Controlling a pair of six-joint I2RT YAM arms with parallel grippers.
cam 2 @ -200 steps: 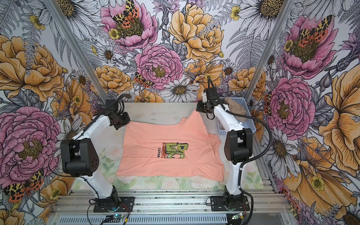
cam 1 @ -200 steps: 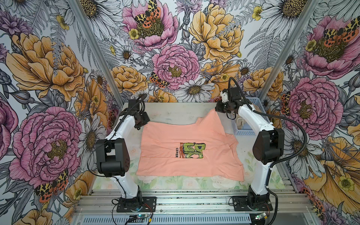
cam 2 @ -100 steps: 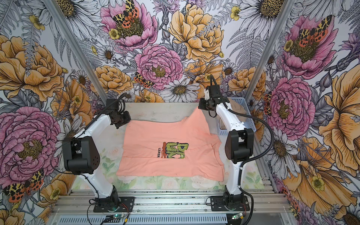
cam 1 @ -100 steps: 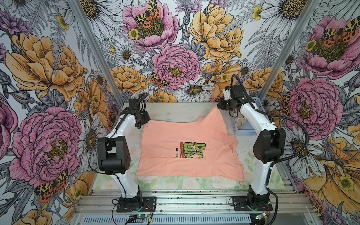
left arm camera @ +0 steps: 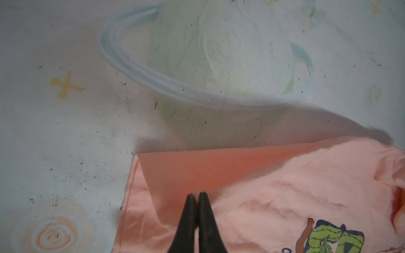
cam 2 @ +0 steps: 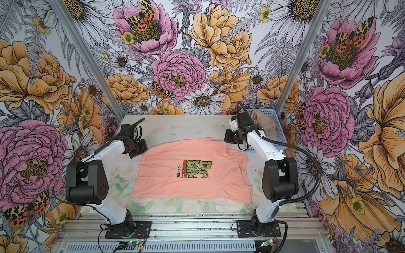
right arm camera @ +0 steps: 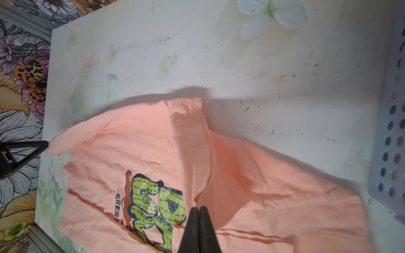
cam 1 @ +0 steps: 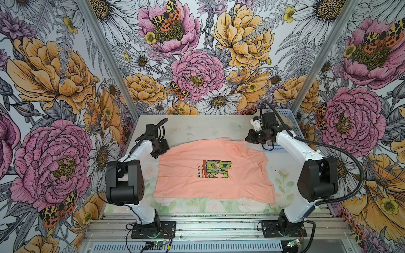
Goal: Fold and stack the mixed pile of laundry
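**Surface check: folding barely started, nothing stacked**

Flower-papered walls (cam 1: 65,87) enclosed a pale printed surface (cam 1: 197,129). A salmon T-shirt (cam 1: 214,170) lay spread across its middle, chest graphic (cam 1: 217,168) up and mostly flat. Its far right part was rucked into a ridge, and no clean fold was evident.

A light blue basket (cam 2: 272,113) stood at the far right corner, just beyond the shirt. The beige garment (cam 2: 264,124) was heaped inside it, unfolded.

The left gripper (left arm camera: 198,193) had its jaws closed on the shirt's far left corner, with a sliver of cloth showing between the tips. The right gripper (right arm camera: 199,208) had its jaws likewise closed, pinching the raised ridge of cloth at the far right edge.

Assessment: the shirt was laid out and held at two points, apparently for straightening or a first fold. Outstanding: folding the shirt, retrieving and folding the beige garment, and stacking both. No stack existed.
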